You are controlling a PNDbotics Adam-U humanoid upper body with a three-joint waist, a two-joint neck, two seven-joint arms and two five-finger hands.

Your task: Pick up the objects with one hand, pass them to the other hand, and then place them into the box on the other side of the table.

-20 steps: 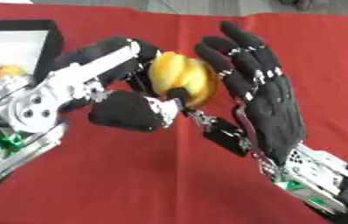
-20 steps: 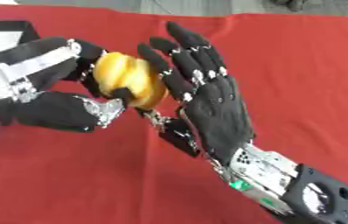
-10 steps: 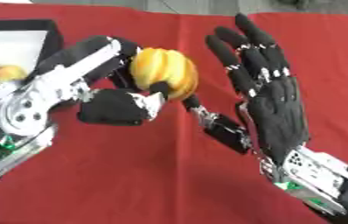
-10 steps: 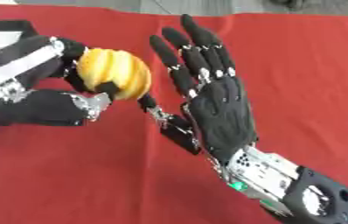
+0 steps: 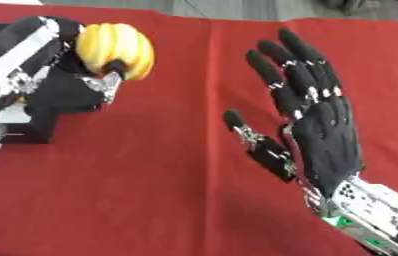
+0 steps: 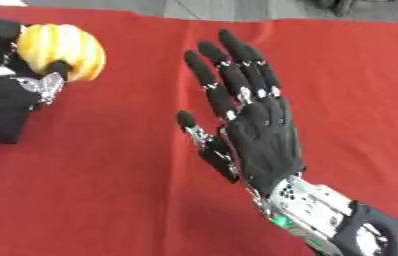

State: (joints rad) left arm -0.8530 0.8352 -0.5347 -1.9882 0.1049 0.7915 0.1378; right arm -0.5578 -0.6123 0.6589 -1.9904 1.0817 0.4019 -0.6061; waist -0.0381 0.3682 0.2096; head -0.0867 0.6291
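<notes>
A yellow ridged fruit, like a small round pumpkin, is held above the red cloth at the upper left. My left hand (image 5: 58,87) is shut on it, fingers behind it and the thumb pressed against its front. My right hand (image 5: 321,125) stands open at the centre right, palm facing left, fingers straight and spread, holding nothing. A wide gap of cloth lies between the right hand and the fruit. A black box shows at the left in both views.
A red cloth (image 5: 150,190) covers the table. A grey floor strip (image 6: 237,7) runs along the far edge. A black and silver forearm (image 6: 342,225) leads off to the lower right corner.
My left hand has carried the yellow fruit away to the left. The right hand has let go of it and stays open, fingers straightened, now well apart from the fruit.
</notes>
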